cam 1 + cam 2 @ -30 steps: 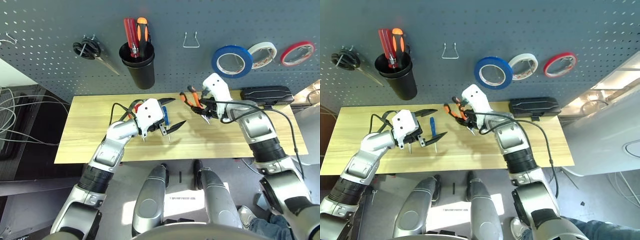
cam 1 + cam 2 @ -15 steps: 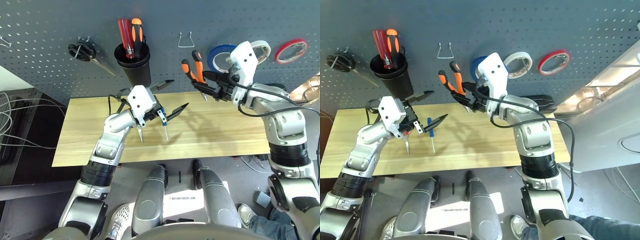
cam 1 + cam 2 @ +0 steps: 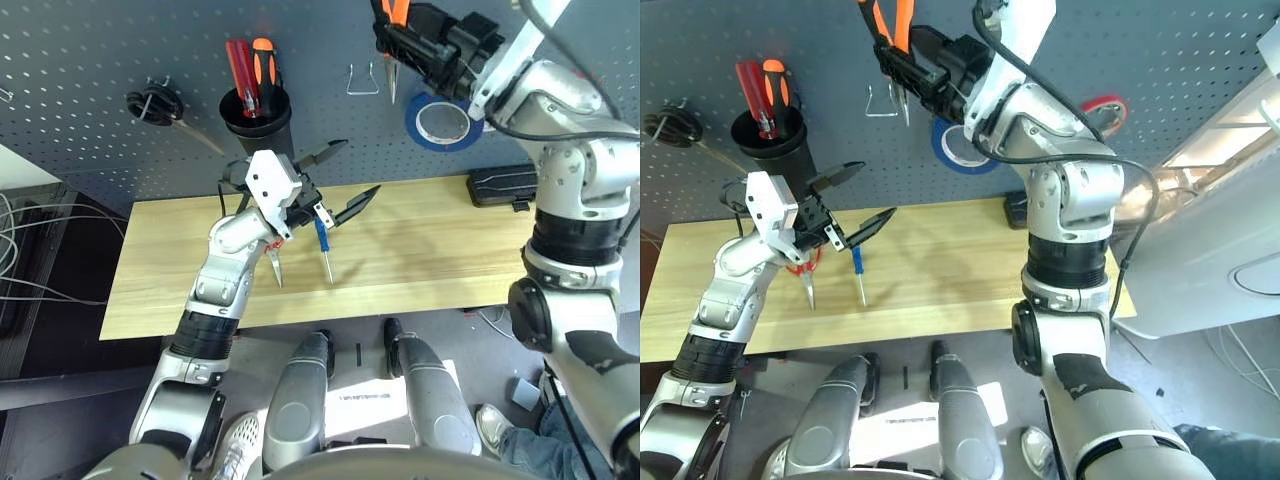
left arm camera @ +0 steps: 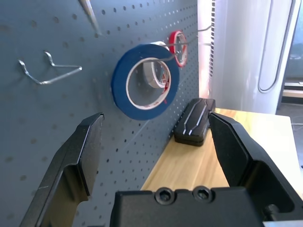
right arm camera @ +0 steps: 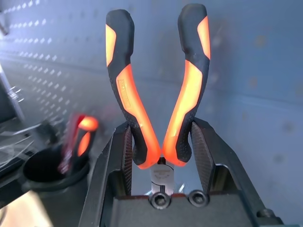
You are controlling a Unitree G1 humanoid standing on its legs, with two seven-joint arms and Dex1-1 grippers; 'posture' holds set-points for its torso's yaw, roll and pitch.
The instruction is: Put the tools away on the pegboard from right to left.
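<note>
The right gripper (image 5: 160,156) pinches the orange-and-black-handled pliers (image 5: 158,94) high against the pegboard (image 3: 120,40), just above the wire hook (image 3: 366,78), and should lower them squarely so both handles straddle it, while the left gripper (image 3: 335,178) hangs spread wide above the table (image 3: 430,250).

Orange-and-black-handled pliers (image 5: 158,94): I see smooth, rubbery-looking grips with a slight sheen.
Dark grey perforated pegboard (image 4: 57,123): matt, painted-looking panel.
Bare wire hook (image 4: 47,71): shiny metal.
Blue tape roll (image 4: 144,81): matt face.
Light wooden tabletop (image 3: 430,260): smooth, pale grain, matt.
Black cup (image 3: 258,125): plastic-looking, dull.
</note>
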